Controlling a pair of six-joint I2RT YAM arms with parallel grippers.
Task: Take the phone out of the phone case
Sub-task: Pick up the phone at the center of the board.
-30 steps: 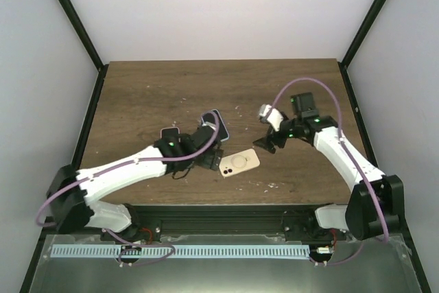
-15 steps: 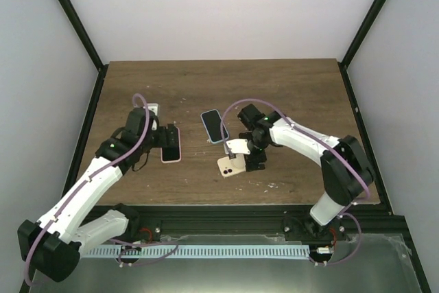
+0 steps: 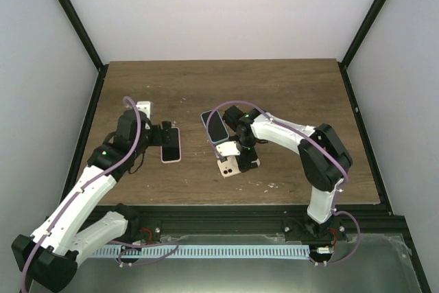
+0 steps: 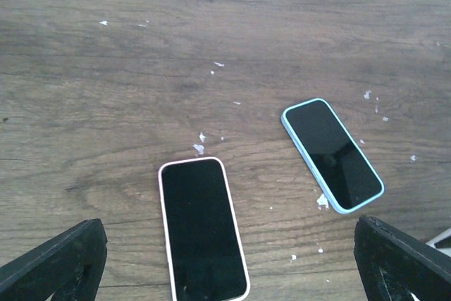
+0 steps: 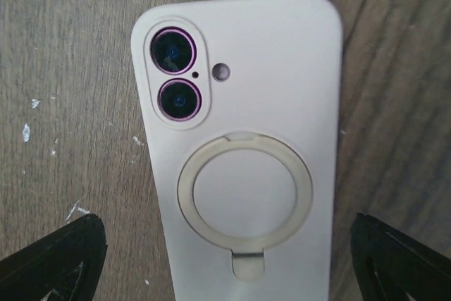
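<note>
Top and wrist views of the two-arm rig. We see the cream phone case (image 3: 228,166) lying back-up on the wooden table (image 3: 288,87), near the front edge and slightly right of centre. The phone (image 5: 175,75) sits inside it, its two purple-ringed lenses showing through the camera cut-out. A round ring stand (image 5: 244,192) is folded flat on the back of the case. The right gripper (image 3: 245,156) is poised directly over the case with its fingers spread wide, one at either side of the wrist view and neither closed on anything. We cannot tell whether it touches the case. The left gripper (image 3: 156,135) is likewise spread apart and holds nothing, on the left side of the table beside a pink-rimmed handset (image 4: 203,229) that lies screen-up. A blue-rimmed handset (image 4: 332,154), also screen-up, lies at a slant near the table's centre, just behind the phone case and apart from the pink-rimmed one.
</note>
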